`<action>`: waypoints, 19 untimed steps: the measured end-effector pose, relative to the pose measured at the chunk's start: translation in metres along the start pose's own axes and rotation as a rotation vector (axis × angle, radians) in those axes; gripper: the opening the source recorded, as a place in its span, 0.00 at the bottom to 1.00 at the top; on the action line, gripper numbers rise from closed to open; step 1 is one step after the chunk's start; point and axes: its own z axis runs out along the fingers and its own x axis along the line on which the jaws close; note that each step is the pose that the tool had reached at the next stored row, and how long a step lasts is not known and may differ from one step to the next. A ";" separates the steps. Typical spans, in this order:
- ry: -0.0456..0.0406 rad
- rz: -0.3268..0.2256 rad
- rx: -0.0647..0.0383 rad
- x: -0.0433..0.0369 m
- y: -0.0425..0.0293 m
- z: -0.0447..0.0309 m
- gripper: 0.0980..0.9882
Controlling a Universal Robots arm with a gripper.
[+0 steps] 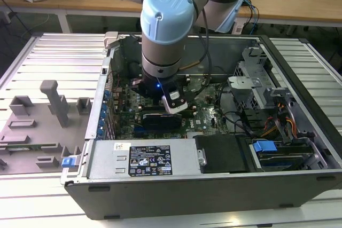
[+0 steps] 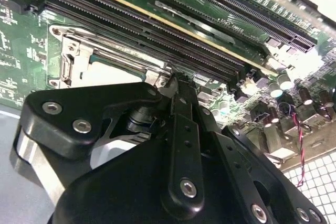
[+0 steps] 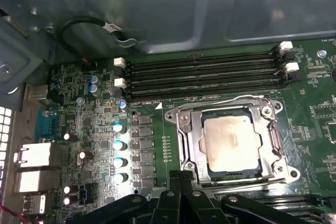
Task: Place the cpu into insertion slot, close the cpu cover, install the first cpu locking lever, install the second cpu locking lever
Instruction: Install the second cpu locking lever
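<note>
Inside the open computer case (image 1: 299, 78): cpu (image 3: 231, 141) seated in the insertion slot (image 3: 185, 153), cpu cover (image 3: 226, 104) down around it. Tool (image 3: 181, 178) poised just beside the socket's edge, fingers drawn together, apparently gripping nothing; memory slots (image 3: 202, 74) beyond the socket.

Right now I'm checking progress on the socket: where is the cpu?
In the first wrist view the cpu lies flat in the insertion slot, framed by the closed cpu cover, beside the memory slots and just beyond the gripper.
</note>
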 end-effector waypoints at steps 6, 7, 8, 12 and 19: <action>-0.0001 0.000 0.004 0.0025 -0.0007 0.0024 0.01; -0.0003 0.000 0.005 0.0026 -0.0007 0.0024 0.01; -0.0004 0.000 0.005 0.0026 -0.0005 0.0019 0.01; -0.0004 0.000 0.005 0.0035 0.0039 -0.0121 0.01; -0.0004 0.000 0.005 0.0047 0.0098 -0.0308 0.01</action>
